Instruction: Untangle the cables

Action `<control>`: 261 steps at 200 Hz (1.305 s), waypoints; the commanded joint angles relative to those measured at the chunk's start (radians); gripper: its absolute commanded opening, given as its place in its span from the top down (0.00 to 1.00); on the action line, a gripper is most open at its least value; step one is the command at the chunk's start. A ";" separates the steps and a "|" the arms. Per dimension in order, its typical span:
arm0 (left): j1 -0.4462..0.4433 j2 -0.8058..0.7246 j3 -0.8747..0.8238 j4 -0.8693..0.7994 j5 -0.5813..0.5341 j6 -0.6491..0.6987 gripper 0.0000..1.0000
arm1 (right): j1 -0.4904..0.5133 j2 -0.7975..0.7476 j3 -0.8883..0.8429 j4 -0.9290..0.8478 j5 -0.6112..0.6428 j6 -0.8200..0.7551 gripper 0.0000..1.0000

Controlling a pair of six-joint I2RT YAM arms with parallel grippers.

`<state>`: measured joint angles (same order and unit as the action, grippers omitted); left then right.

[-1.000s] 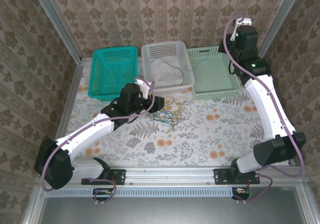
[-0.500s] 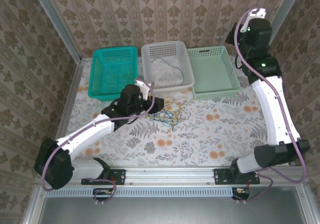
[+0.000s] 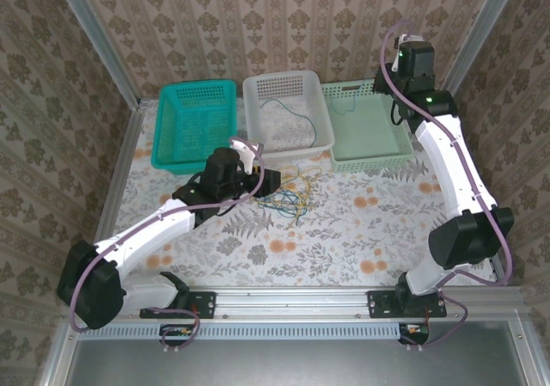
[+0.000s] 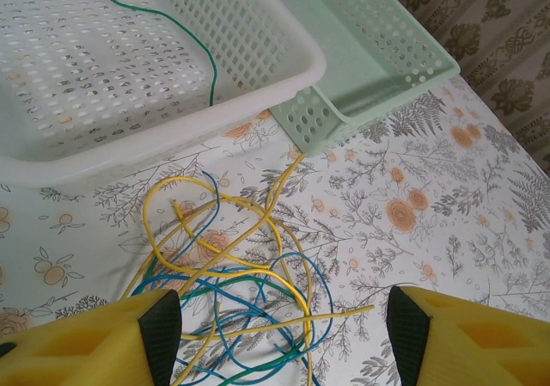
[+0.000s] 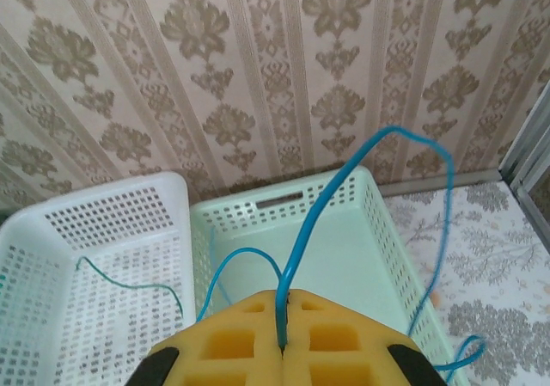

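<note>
A tangle of yellow, blue and green cables (image 3: 289, 195) lies on the flowered table in front of the white basket. My left gripper (image 3: 273, 180) hovers at its left edge. In the left wrist view the tangle (image 4: 249, 291) lies between the open left gripper's (image 4: 284, 334) fingers, untouched. High over the mint basket, my right gripper (image 3: 411, 64) (image 5: 284, 298) is shut on a blue cable (image 5: 344, 180), which loops up and hangs down into that basket. A dark green cable (image 3: 296, 115) (image 4: 210, 59) (image 5: 129, 278) lies in the white basket.
Three baskets stand in a row at the back: teal (image 3: 172, 158), white (image 3: 258, 85) and mint green (image 3: 404, 150). The papered wall rises right behind them. A metal rail (image 3: 309, 300) runs along the near table edge.
The right wrist swung out to the right and came back left over the mint basket, still shut on the blue cable. The left arm and the tangle have not moved.
</note>
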<state>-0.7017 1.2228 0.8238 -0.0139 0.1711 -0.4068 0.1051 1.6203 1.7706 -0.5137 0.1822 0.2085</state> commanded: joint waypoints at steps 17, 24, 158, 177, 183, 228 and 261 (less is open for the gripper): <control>-0.003 -0.011 -0.014 0.006 -0.007 -0.013 0.33 | -0.003 0.123 0.039 -0.146 -0.052 -0.042 1.00; -0.004 -0.011 -0.014 0.005 -0.008 -0.013 0.33 | -0.005 0.145 0.040 -0.161 -0.061 -0.044 1.00; -0.001 -0.035 -0.039 -0.003 -0.019 -0.020 0.33 | -0.055 0.319 0.078 -0.377 -0.102 -0.013 0.00; -0.002 -0.031 -0.040 -0.002 -0.019 -0.022 0.32 | -0.052 0.292 0.090 -0.402 -0.124 0.001 0.00; -0.002 -0.029 -0.039 -0.004 -0.022 -0.022 0.33 | -0.046 0.276 0.084 -0.405 -0.128 0.007 0.00; 0.014 0.003 -0.016 -0.082 -0.056 -0.034 0.33 | 0.068 0.121 -0.072 -0.357 -0.138 0.002 0.07; 0.039 0.026 -0.010 -0.089 0.010 -0.002 0.33 | 0.178 0.016 -0.226 -0.284 -0.235 -0.031 0.14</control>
<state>-0.6842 1.2297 0.7937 -0.0746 0.1352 -0.4255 0.2192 1.7042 1.6394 -0.8398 0.0315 0.2005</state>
